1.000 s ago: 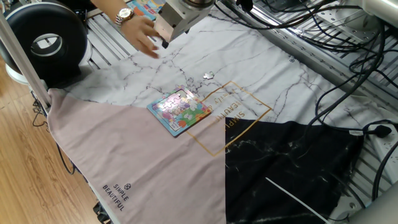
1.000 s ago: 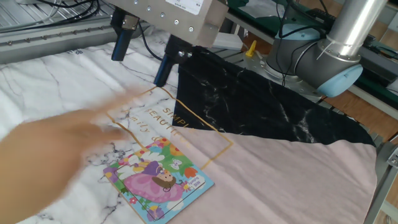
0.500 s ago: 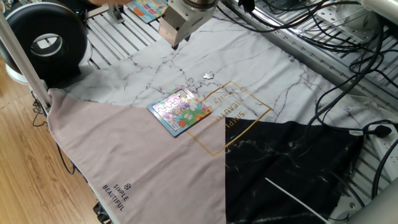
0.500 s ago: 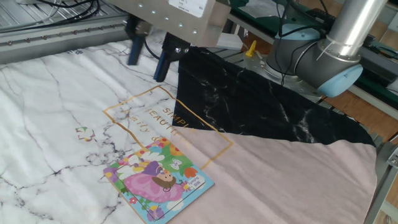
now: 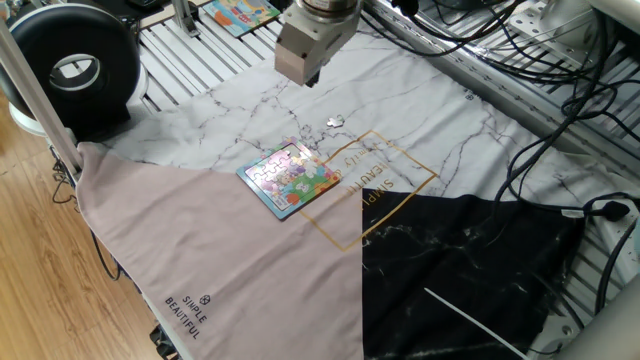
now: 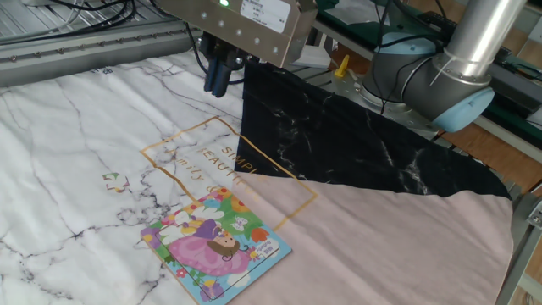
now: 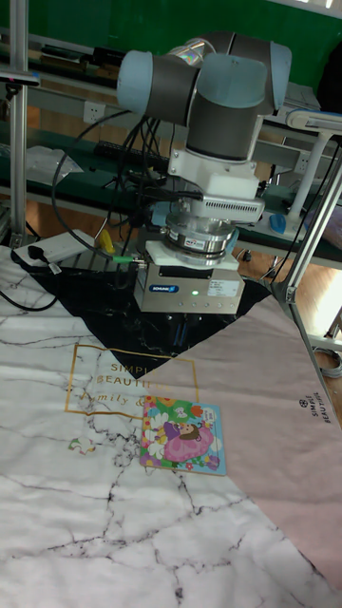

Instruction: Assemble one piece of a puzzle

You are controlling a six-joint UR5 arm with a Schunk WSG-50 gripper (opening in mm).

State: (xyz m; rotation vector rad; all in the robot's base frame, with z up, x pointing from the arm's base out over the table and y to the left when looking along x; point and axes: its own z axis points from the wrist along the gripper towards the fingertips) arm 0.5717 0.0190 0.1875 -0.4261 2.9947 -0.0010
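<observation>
The tiny pale whitish-grey irregular jigsaw piece point(image 5: 335, 122) lies flat on the marble-print cloth point(image 5: 420, 110), apart from the small square blue-rimmed puzzle board with its pink and green cartoon picture point(image 5: 288, 178), which rests nearer the cloth's pink panel. I judge the chief risk to be a missed pick: the piece is thin and flat, and the soft cloth could bunch under the fingers or let it slide. The two-finger gripper point(image 6: 218, 78) hangs above the cloth, off to one side of the piece, fingers drawn close together and holding nothing.
</observation>
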